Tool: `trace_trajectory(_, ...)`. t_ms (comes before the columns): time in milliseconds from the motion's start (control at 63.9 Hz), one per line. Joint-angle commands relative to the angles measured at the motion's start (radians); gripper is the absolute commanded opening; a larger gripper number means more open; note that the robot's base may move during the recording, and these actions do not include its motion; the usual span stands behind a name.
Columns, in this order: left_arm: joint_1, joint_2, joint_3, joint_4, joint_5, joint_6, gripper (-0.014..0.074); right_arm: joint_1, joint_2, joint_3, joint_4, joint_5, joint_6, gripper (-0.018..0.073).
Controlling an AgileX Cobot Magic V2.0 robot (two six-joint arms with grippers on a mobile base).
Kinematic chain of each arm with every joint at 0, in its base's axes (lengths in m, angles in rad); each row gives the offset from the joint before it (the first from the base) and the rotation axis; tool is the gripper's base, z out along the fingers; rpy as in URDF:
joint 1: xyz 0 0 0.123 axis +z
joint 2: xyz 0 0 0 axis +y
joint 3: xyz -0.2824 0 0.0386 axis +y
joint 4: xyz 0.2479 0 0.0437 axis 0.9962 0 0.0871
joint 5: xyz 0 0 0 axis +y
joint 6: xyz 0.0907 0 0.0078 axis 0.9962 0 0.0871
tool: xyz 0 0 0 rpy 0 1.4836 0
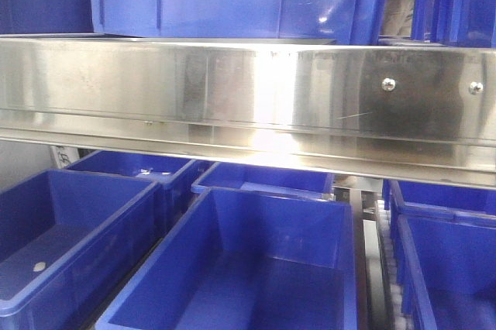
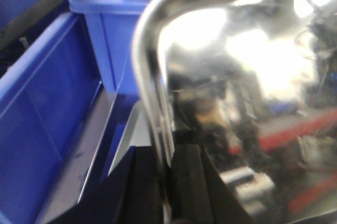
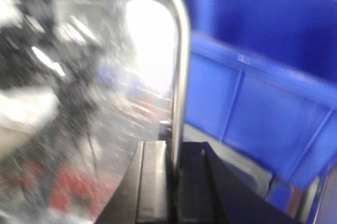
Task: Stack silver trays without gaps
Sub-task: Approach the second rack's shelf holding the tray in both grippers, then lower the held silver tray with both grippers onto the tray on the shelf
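Silver tray: a mirror-bright pan [image 2: 253,103] with a rounded corner and a thin out-turned rim, also seen in the right wrist view [image 3: 79,103] (whether both views show one tray or two, I cannot tell).
Left claw [image 2: 166,182]: clamped on the tray's rim, one black finger on each side of the edge.
Right claw [image 3: 174,176]: likewise closed on the rim, black fingers pressed to both faces.
Tray's place: held at its edge, just beside the blue bins [image 2: 47,103], which lie to its left in the left wrist view and to its right in the right wrist view [image 3: 263,103].
Shelf band [image 1: 232,90]: brushed steel crossing the front view, two screws [image 1: 388,84] at its right, with more blue bins above and below.
Sharpness: both wrist views are blurred.
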Motion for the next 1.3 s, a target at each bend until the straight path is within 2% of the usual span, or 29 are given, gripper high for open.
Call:
trace_trajectory(0,0.012,0.026,-0.003,-0.023,-0.116,-0.019,-0.0016,0.012,0.023,-0.008,0.013,-0.091,0.008,-0.0070)
trace_trajectory(219,0.109,0.100,-0.005,-0.033,-0.149,-0.023,-0.0016,0.012,0.083,-0.008,0.013,-0.075,0.034,-0.0070)
trace_trajectory(344,0.142,0.138,-0.005,-0.076,-0.163,-0.023,-0.0016,0.012,0.119,-0.008,0.013,-0.045,0.057,-0.0070)
trace_trajectory(563,0.144,0.190,-0.005,-0.104,-0.278,-0.023,-0.0016,0.012,0.143,-0.008,0.010,-0.040,0.058,-0.0070)
trace_trajectory(845,0.144,0.244,-0.005,-0.104,-0.293,-0.023,-0.0016,0.010,0.186,-0.008,0.004,-0.036,0.067,-0.0070)
trace_trajectory(1080,0.144,0.250,-0.005,-0.047,-0.349,-0.021,-0.0016,0.006,0.188,-0.008,0.002,-0.060,0.069,-0.0070)
trace_trajectory(1283,0.144,0.250,-0.005,-0.060,-0.316,-0.021,-0.0016,0.002,0.188,-0.008,0.002,-0.037,0.086,-0.0070)
